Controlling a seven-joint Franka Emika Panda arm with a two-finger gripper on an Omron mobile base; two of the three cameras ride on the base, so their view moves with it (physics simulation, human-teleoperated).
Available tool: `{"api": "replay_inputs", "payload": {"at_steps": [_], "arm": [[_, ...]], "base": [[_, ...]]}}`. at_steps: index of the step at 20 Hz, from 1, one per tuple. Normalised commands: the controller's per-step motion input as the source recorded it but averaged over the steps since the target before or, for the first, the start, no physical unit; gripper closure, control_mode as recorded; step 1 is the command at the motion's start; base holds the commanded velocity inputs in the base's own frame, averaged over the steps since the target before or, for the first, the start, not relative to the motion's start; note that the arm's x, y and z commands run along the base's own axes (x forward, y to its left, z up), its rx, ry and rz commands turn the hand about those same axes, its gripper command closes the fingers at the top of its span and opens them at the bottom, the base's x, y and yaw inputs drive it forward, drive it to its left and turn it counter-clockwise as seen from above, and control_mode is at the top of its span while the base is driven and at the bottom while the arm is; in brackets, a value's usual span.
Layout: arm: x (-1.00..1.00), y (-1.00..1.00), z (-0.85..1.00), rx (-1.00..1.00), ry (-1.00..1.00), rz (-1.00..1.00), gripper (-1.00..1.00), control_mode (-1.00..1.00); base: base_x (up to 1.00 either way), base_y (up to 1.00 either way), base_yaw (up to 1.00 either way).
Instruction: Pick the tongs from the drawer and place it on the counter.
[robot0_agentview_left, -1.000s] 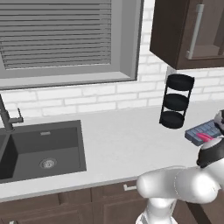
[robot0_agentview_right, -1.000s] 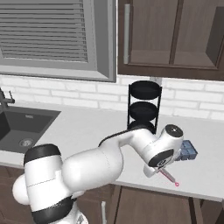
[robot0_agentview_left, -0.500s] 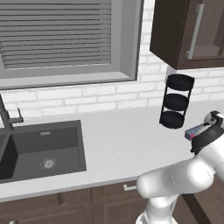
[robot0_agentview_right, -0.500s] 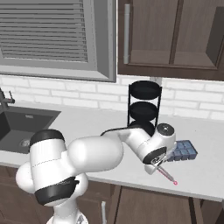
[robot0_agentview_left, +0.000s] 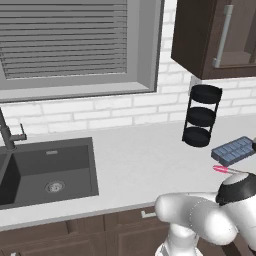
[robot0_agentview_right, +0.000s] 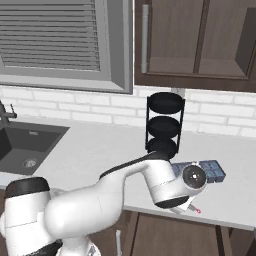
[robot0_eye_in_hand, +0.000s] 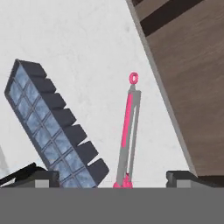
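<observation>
The tongs, with thin grey arms and a pink strip and ring, lie flat on the pale counter close to its front edge. In the left base view the tongs show as a pink sliver just in front of the ice tray. In the right base view their pink end peeks out below the arm's wrist. My gripper is open, its dark fingertips set wide either side of the tongs' near end, holding nothing.
The blue-grey ice cube tray lies beside the tongs. A black three-tier rack stands at the wall. The dark sink is far left. Brown cabinet fronts drop below the counter's edge.
My arm has drawn back and sunk toward the counter's front edge. The tongs, held in my gripper earlier, now lie let go on the counter; the ice tray stays where it lay.
</observation>
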Motion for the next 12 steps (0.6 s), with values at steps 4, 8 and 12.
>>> {"api": "replay_inputs", "payload": {"at_steps": [4, 8, 12], "arm": [[-0.07, 0.82, 1.0, -0.01, -0.27, 0.26, -1.0, -1.0], [0.0, 1.0, 1.0, -0.1, -0.16, 0.28, -1.0, -1.0], [0.0, 1.0, 1.0, -0.09, -0.09, 0.29, -1.0, -1.0]], "base": [[0.0, 0.0, 0.0], [0.0, 0.0, 0.0], [0.0, 0.0, 0.0]]}}
